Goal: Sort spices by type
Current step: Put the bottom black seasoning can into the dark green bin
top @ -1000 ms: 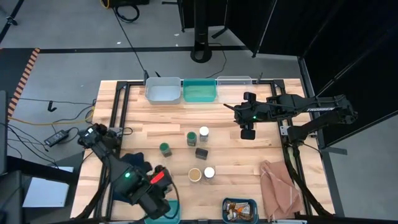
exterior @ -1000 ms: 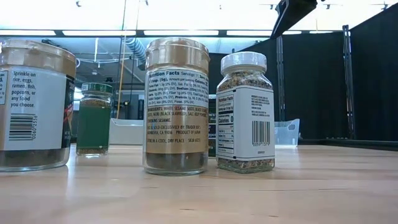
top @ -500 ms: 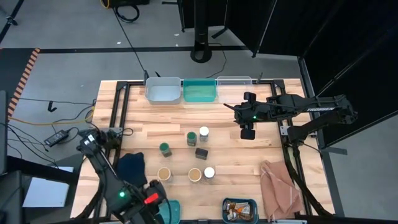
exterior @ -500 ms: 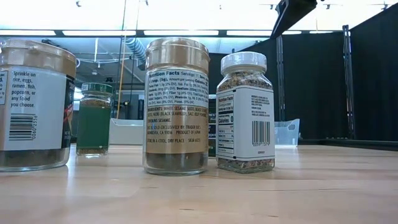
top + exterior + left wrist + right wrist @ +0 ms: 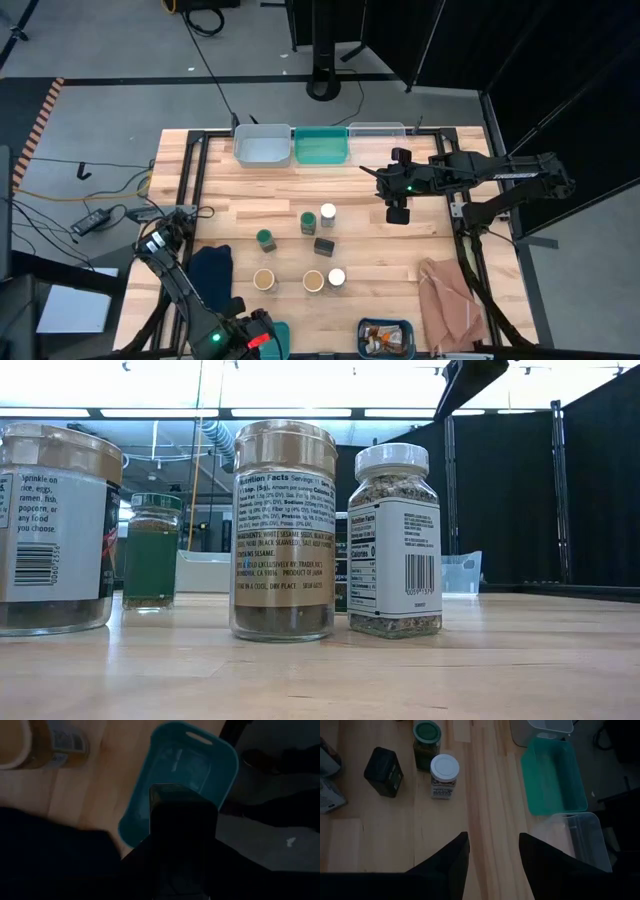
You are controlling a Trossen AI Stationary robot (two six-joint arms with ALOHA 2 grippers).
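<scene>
- Left claw point(image 5: 252, 340): it has pulled back to above the near teal bin point(image 5: 220, 765). It is holding a dark box.
- Tan-top jar point(image 5: 264, 279): newly uncovered on the desk point(image 5: 220, 190), near its twin point(image 5: 313, 281). Treat this pair as grouped.
- Count: two tan-top jars, two green-top jars point(image 5: 264, 238), two white-top jars point(image 5: 328, 212), one dark box point(image 5: 323, 245).
- Right claw point(image 5: 398, 213): wide and empty, hovering right of the jars.

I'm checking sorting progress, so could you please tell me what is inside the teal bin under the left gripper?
The left gripper holds a dark box over the teal bin; the bin's visible floor looks bare, the rest is hidden.
</scene>
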